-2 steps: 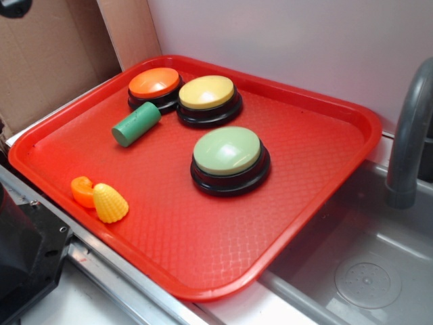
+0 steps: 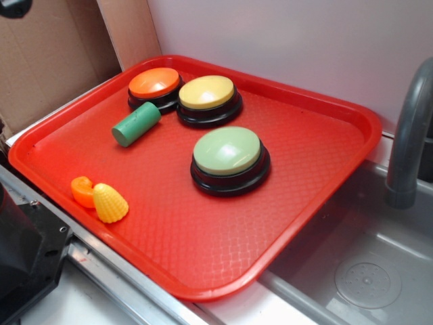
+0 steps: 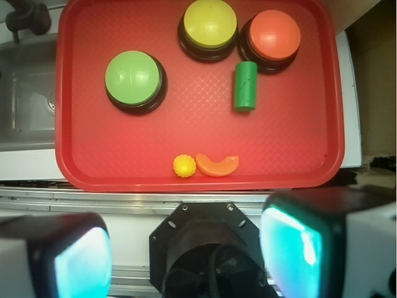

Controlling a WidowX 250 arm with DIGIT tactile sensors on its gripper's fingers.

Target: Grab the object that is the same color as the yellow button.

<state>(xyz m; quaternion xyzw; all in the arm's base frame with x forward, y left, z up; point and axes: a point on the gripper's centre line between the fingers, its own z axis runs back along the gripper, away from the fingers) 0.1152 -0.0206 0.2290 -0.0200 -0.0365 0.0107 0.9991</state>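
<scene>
Your wrist view looks straight down and is the only one that shows the gripper: its two pale fingers sit at the bottom corners, spread wide apart with nothing between them, well back from the red tray and over the metal edge in front of it. The exterior view shows none of that, but it gives you the shape of things the overhead flattens. There the yellow corn cob reads as a bumpy cone standing on its wide end, while from the wrist it is only a small round yellow knob. It lies near the tray's front rim, touching or just beside the orange curved piece. Count three buttons: the yellow button at the far side, the orange button just beside it, and the green button apart, nearer the middle. Count one green cylinder, lying on its side just in front of the orange button. The grey faucet is cut off at the right edge, and the sink beneath it is only partly in frame.
</scene>
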